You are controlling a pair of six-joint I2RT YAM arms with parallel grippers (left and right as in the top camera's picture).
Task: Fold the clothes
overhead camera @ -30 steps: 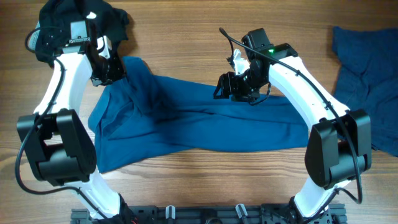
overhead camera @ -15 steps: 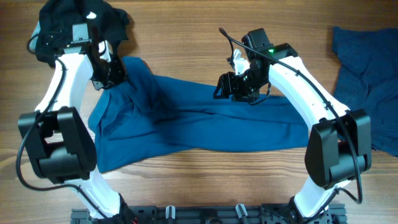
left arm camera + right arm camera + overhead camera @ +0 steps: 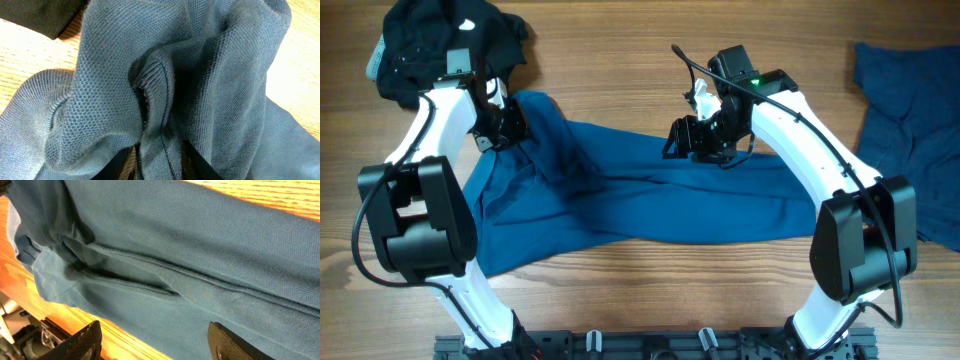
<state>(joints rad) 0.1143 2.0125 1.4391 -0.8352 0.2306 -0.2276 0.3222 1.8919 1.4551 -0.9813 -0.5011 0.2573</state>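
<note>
In the overhead view the left wrist covers the far-left end of the medium-blue polo shirt (image 3: 650,205), and neither collar nor buttons can be made out anywhere on it. The darker dull-blue garment (image 3: 910,120) is cut off by the picture at the counter's (image 3: 610,60) right edge. The black garment (image 3: 435,35) at the far-left corner is partly hidden behind the left arm (image 3: 430,130). From the left wrist, only two dark slivers of the jaws show at the bottom of the picture, and their tips show in front of the cloth.

The left arm reaches from the near edge toward the far-left corner. Its jaws are part open around a bunched fold of the polo shirt, with a ribbed hem (image 3: 157,95) standing up between them. The right arm (image 3: 800,130) bends in from the right, wrist over the shirt's far edge near the counter's middle. Its jaws are spread wide and hold nothing. They do not touch the cloth below.

The polo shirt lies as a long creased band across the middle of the counter, piled into thick rounded folds at the left end. Its knit shows a fine pebbled weave, with a stitched seam (image 3: 150,282) running along it. The counter is light grained wood.
</note>
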